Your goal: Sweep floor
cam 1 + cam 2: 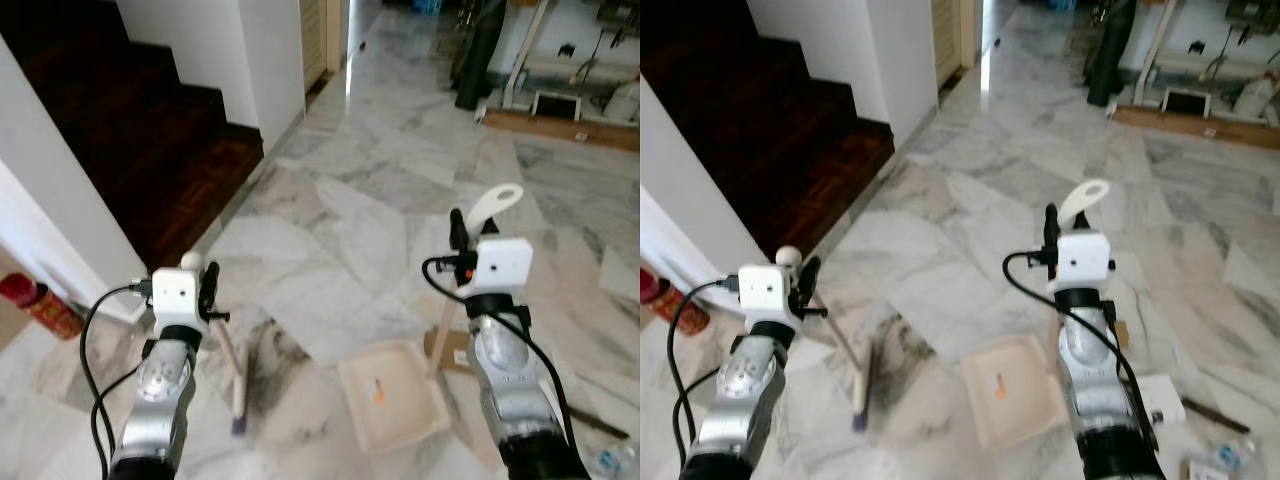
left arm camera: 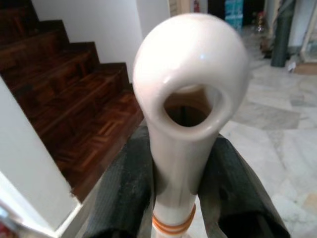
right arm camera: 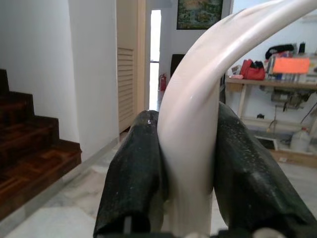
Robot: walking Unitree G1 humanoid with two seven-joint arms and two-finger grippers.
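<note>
White-grey marble floor (image 1: pixel 360 230). A cream dustpan (image 1: pixel 392 396) lies on it holding an orange scrap (image 1: pixel 377 389), broom head (image 1: pixel 238 400) just left. Red can (image 1: pixel 40 305) stands far left.

Both silver arms reach forward and down in front of the robot, forearms roughly parallel and well apart, white camera boxes riding on the wrists. The left gripper (image 2: pixel 181 198) points forward, roughly level, its black fingers (image 2: pixel 124 198) pressed against either side of the broom handle (image 2: pixel 190 99) that rises between them. The right gripper (image 3: pixel 185 178) also points forward, tilted slightly up, a little higher and further forward, fingers (image 3: pixel 136 173) clamped on the dustpan handle (image 3: pixel 198 114).
</note>
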